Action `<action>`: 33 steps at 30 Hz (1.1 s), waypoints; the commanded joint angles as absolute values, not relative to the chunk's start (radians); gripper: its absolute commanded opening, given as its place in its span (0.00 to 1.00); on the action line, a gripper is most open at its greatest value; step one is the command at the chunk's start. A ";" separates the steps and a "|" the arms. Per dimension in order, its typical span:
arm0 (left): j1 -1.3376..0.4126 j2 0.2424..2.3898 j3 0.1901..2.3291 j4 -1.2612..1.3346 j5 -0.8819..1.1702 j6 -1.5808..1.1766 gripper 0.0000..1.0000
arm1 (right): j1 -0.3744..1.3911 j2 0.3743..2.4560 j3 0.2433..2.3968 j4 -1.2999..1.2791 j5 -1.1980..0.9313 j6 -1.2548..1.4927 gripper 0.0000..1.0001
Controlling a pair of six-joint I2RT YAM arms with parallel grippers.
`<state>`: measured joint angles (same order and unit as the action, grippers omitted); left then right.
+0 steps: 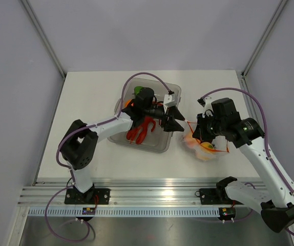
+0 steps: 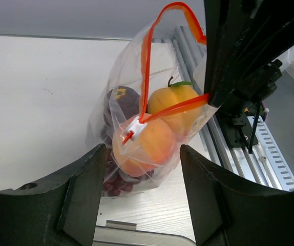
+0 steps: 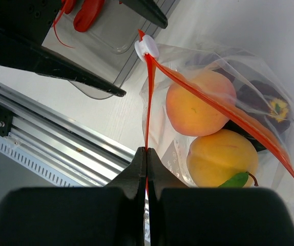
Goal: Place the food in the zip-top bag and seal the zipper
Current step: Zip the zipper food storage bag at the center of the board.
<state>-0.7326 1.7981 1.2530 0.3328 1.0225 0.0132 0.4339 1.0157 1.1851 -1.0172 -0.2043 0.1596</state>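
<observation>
The zip-top bag (image 1: 204,147) hangs right of the tray, and my right gripper (image 3: 147,152) is shut on its red-orange zipper (image 3: 148,102). Through the clear plastic I see a peach (image 2: 146,143), a yellow fruit (image 2: 173,102), a dark plum (image 2: 120,100) and purple grapes (image 2: 117,185). The white slider (image 2: 135,126) sits on the zipper at the bag's end facing my left gripper (image 2: 139,197). That gripper is open, with the lower part of the bag just beyond its fingertips and nothing between them. In the top view the left gripper (image 1: 179,123) points at the bag from the left.
A clear-grey tray (image 1: 170,89) stands mid-table under the left arm and holds a red lobster (image 1: 141,129) and a green pepper (image 1: 138,90). The aluminium rail (image 1: 152,192) runs along the near table edge, just below the bag.
</observation>
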 commanded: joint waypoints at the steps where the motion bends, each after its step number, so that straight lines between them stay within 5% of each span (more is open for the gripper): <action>1: -0.732 1.822 1.299 0.419 0.991 0.005 0.62 | 0.440 1.015 1.229 -1.012 -0.229 0.146 0.00; 10: -0.738 1.839 1.305 0.471 0.997 -0.063 0.58 | 0.440 1.011 1.227 -1.005 -0.233 0.146 0.00; 21: -0.773 1.855 1.315 0.494 1.025 -0.091 0.35 | 0.439 1.011 1.229 -1.003 -0.233 0.147 0.00; 33: -0.753 1.852 1.299 0.462 1.017 -0.081 0.50 | 0.440 0.999 1.221 -1.011 -0.222 0.153 0.00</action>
<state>-0.7635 1.8507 1.2770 0.4049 1.0058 -0.0803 0.4339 1.0153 1.1854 -1.0206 -0.2066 0.1600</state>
